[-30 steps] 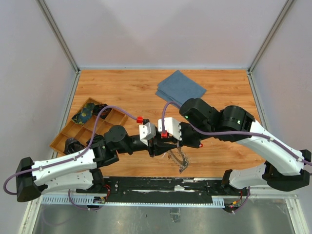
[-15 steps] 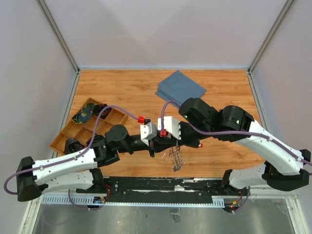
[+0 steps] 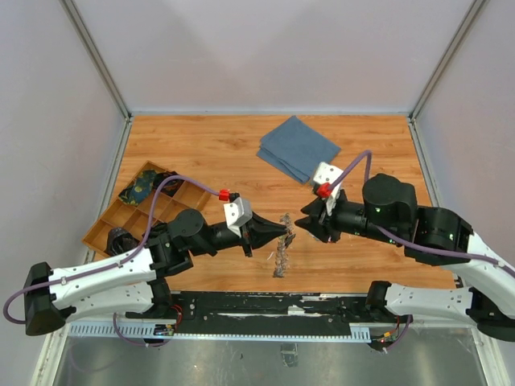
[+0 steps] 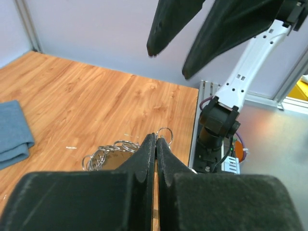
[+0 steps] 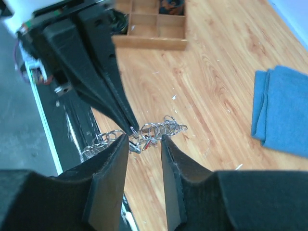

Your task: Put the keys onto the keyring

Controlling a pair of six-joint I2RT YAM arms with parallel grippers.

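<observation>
Counter (image 3: pixel 201 153): wood planks, pale walls (image 3: pixel 265 56) on three sides, black rail (image 3: pixel 265 305) along the near edge.
Tray (image 3: pixel 121 217): wooden, in compartments, well off to the left hand's left; its contents are too small to name.
Left hand (image 3: pixel 282 231): fingers pressed together, pinching the keyring (image 3: pixel 281 251), which hangs from its tips.
Right hand (image 3: pixel 304 227): fingers spread, just right of the keyring.
Cloth (image 3: pixel 298 149): blue, folded, beyond both hands.
Hard to tell: the keys cannot be picked out among the rings.

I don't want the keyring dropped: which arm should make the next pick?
Right. The right fingers stand open and empty, while the left fingers are shut on the keyring, so that arm is occupied.
</observation>
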